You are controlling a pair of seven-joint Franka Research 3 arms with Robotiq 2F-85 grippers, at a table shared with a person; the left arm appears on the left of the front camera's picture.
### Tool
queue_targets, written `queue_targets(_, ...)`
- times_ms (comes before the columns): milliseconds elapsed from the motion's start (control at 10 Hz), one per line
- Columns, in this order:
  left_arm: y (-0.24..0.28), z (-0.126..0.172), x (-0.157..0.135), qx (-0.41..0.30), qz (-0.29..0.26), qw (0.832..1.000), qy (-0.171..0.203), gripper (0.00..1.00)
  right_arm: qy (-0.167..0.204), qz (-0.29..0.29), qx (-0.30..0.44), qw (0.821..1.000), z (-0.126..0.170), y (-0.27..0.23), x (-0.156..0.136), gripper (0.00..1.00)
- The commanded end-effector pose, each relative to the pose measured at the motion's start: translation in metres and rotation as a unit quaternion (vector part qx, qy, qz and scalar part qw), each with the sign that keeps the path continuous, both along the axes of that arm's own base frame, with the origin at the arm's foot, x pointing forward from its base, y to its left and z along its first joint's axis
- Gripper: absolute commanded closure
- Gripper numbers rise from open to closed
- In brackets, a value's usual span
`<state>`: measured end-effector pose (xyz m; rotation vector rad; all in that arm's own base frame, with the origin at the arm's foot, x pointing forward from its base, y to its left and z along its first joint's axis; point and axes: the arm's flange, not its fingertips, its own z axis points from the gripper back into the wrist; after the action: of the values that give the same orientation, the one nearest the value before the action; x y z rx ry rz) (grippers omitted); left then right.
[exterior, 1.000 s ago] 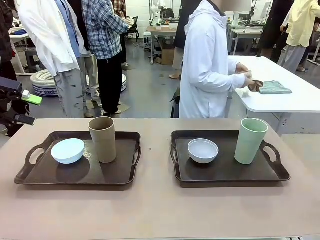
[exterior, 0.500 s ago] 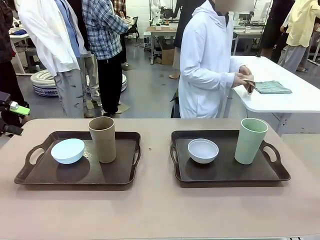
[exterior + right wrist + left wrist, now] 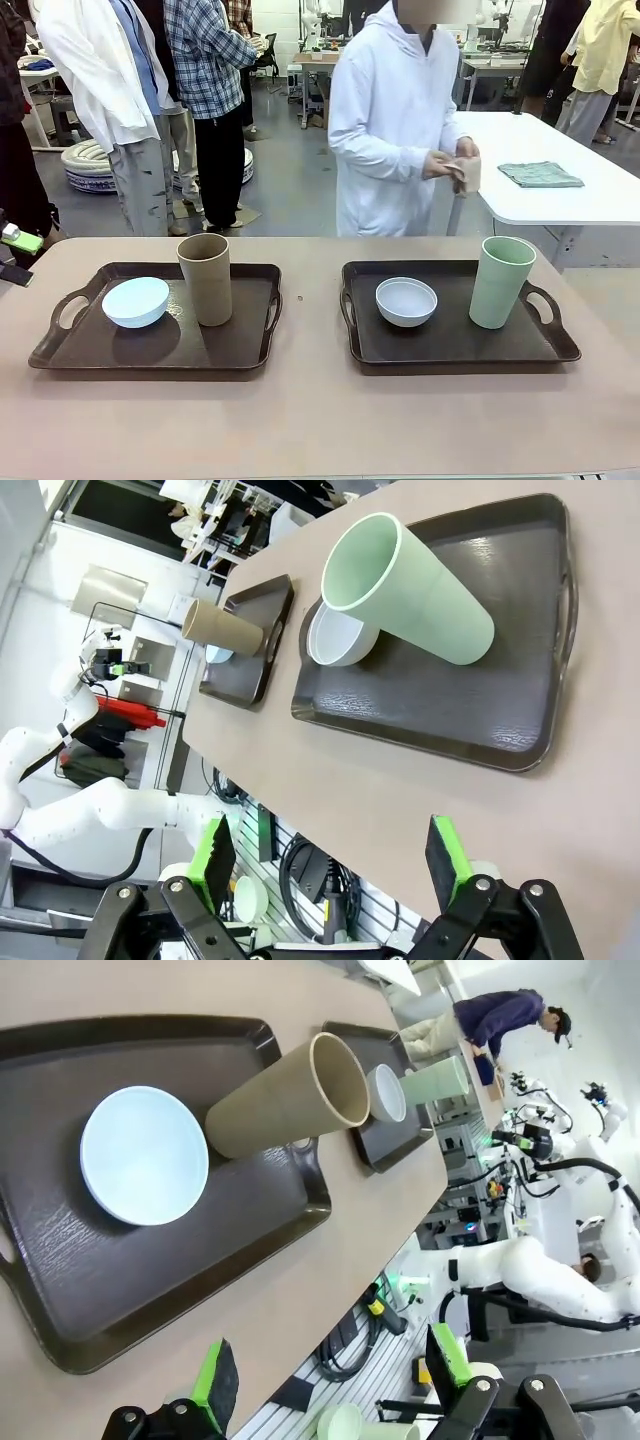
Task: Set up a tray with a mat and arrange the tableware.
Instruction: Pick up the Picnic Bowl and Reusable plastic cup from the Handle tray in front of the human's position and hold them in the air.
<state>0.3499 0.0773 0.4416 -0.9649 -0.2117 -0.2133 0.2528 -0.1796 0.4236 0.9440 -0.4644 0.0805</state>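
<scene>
Your left jaws and right jaws gape wide and empty, well back from the tan-brown tumbler [image 3: 206, 279], presumably since left tray [image 3: 150, 350] and right tray [image 3: 450, 345] look set: pale blue bowl [image 3: 135, 301] just left of that tumbler, white-grey bowl [image 3: 406, 301] and pale green tumbler [image 3: 501, 282] well to its right.

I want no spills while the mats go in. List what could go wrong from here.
1. The tan-brown tumbler stands close beside the pale blue bowl on the left tray; a grasp on either may knock the other.
2. The pale green tumbler on the right tray is tall and upright; jolting that tray could tip it.
3. Both trays already carry their pieces; anything laid in now would likely rest crooked on top of them.
</scene>
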Motion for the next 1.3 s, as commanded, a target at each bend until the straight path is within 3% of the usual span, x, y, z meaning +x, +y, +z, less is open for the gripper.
queue_targets(0,0.008,-0.002,-0.002,0.017,-0.004,1.000,-0.011,0.00,-0.010,-0.003,0.002,1.000,-0.025,0.041,-0.025,0.00)
queue_targets(100,0.009,-0.001,-0.005,0.030,0.002,0.999,-0.018,0.00,-0.009,-0.008,-0.005,1.000,-0.023,0.044,-0.026,0.00)
queue_targets(200,0.002,-0.001,-0.001,0.005,0.000,1.000,0.001,0.00,-0.022,-0.028,-0.028,0.999,-0.018,0.054,-0.025,0.00)
queue_targets(300,0.002,-0.001,-0.001,0.005,0.000,1.000,0.001,0.00,0.002,-0.001,-0.006,1.000,0.001,0.001,0.000,0.00)
queue_targets(1200,0.002,-0.001,-0.001,0.005,0.000,1.000,0.001,0.00,0.002,-0.001,-0.006,1.000,0.001,0.001,0.000,0.00)
